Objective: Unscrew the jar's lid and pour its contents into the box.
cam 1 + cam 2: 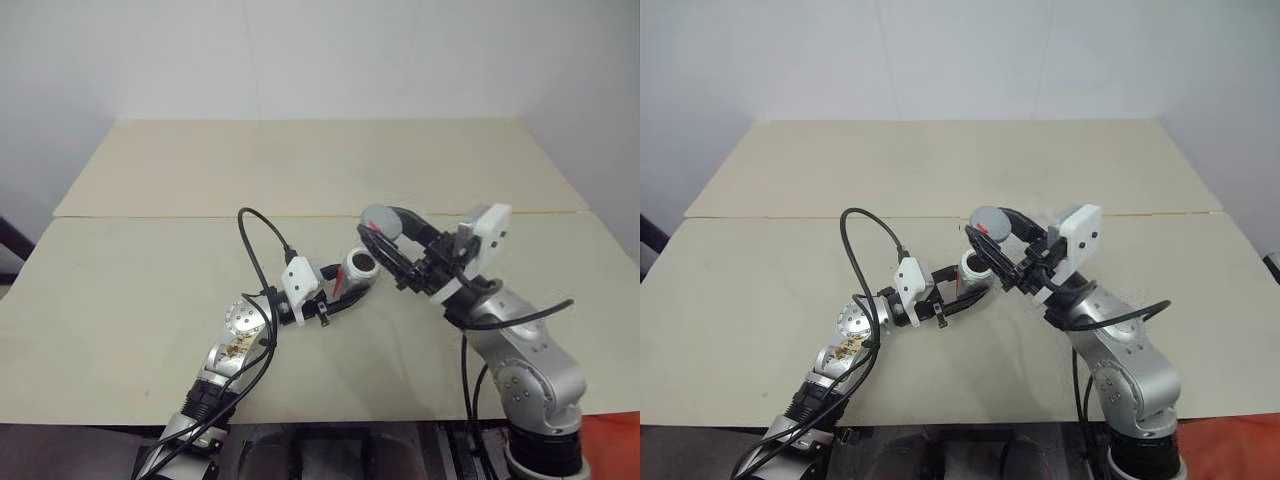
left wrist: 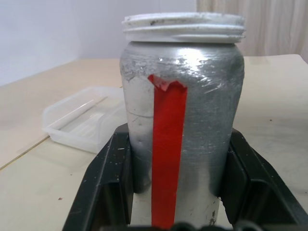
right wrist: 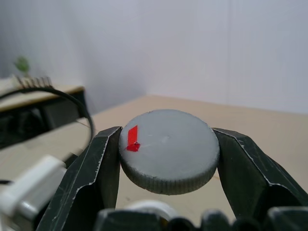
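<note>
Silver foil with a red vertical stripe wraps the jar (image 2: 180,130), and my left wrist view gives that detail close up: the body is clamped between my left claw's (image 2: 179,211) two black fingers (image 2: 108,187), the white threaded rim bare on top. From the head views the same jar (image 1: 359,266) looks small, and they give what the wrist cannot: its open mouth is dark inside and tilted toward my right claw. Whether any contents sit in there I cannot tell.

My right claw (image 3: 168,159) is clenched on the lid (image 3: 169,149), a grey round cap with a ribbed edge and a small red mark on its top face, gripped at opposite sides of its rim. In the head view the lid (image 1: 381,219) hangs just above and beyond the jar's mouth, apart from it.

The box (image 2: 84,118) is a clear shallow tray with rounded corners. It lies on the table beyond my left claw, off to one side of the jar. In the head views I cannot make it out behind my right claw.

The pale beige table (image 1: 140,260) is bare around both claws, with a seam running across it just beyond them. Its far edge meets the white wall, well apart from my claws, and there is open surface to either side.
</note>
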